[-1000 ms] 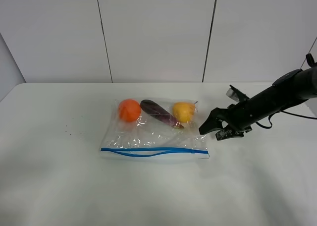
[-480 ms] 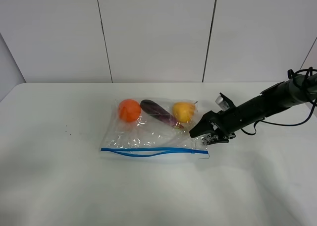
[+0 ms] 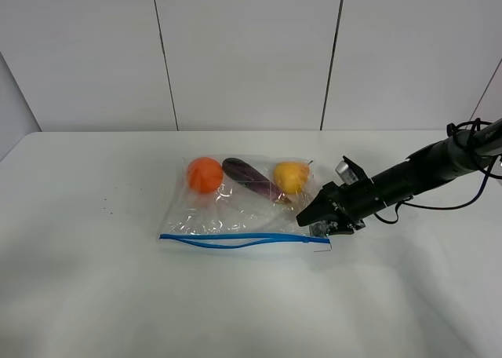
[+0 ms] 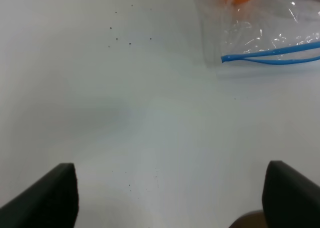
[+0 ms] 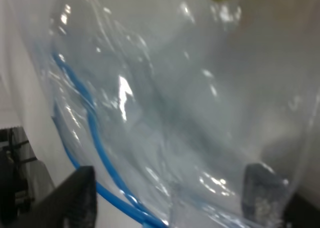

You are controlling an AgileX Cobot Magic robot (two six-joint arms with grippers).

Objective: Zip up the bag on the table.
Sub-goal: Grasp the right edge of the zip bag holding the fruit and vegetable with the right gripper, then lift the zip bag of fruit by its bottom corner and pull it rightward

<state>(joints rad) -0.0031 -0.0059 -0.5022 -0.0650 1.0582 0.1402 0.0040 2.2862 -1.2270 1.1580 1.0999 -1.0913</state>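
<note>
Resting on the white table point(image 3: 78, 295), the bag point(image 3: 235, 213); panelled wall point(image 3: 243, 52) behind.

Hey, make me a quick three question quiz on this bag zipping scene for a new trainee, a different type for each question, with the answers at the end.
1. True or false: the blue zipper strip of the bag is sealed along its whole length.
2. In the exterior view, which part of the zipper strip is the right gripper nearest? A. its left end B. its middle C. its right end
3. Fill in: the left gripper, above bare table, is ____ (open or shut).

Key: 1. False: the two tracks bow apart near the middle. 2. C. 3. open.
</note>
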